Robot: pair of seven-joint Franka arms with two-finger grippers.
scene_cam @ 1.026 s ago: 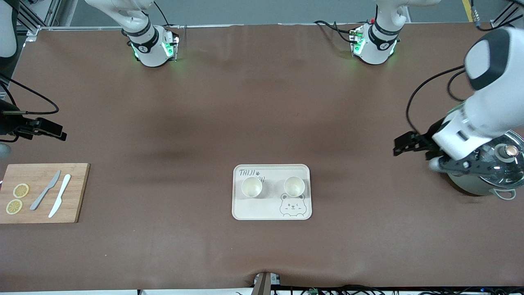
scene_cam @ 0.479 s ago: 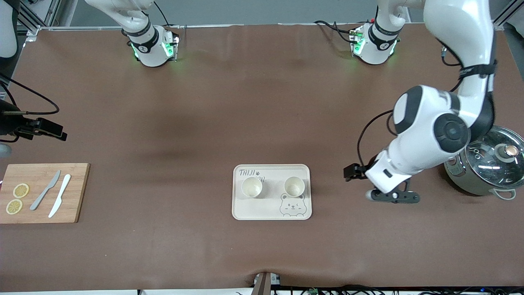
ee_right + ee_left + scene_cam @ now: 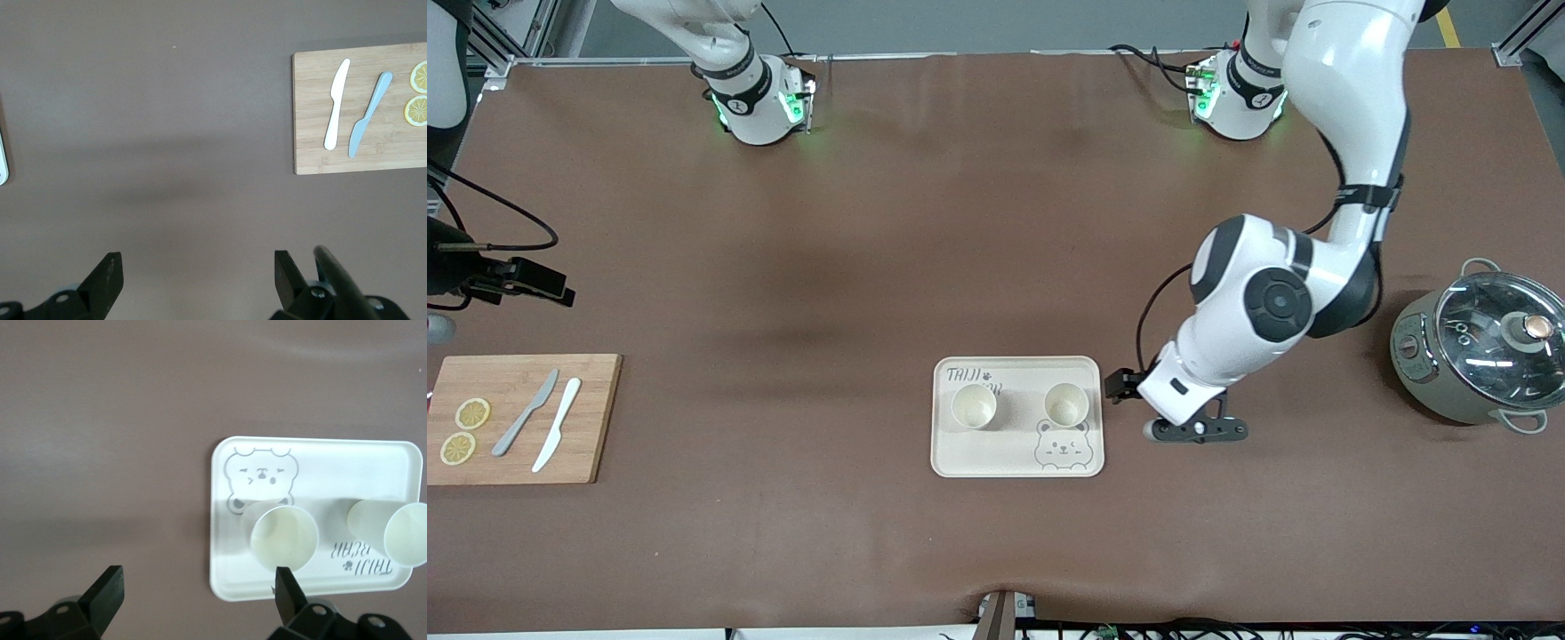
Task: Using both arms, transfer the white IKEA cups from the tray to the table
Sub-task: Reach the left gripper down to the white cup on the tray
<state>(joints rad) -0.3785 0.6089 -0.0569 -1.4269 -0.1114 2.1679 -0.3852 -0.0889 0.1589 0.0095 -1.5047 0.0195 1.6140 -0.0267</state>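
Cups: two white tumblers upright on the bear tray [image 3: 1017, 462], one [image 3: 974, 406] toward the right arm's end, the other [image 3: 1065, 404] toward the left arm's end, above the bear print. From the tray, cutting board [image 3: 520, 418] with two knives and lemon slices sits at 9 o'clock, lidded pot [image 3: 1476, 356] at 3 o'clock. Left tool [image 3: 1199, 429] hangs over bare table [image 3: 783, 267] just beside the tray, at its 3 o'clock, jaws wide, holding nothing. Right tool [image 3: 193, 280] is over the table near the board, jaws wide, empty.
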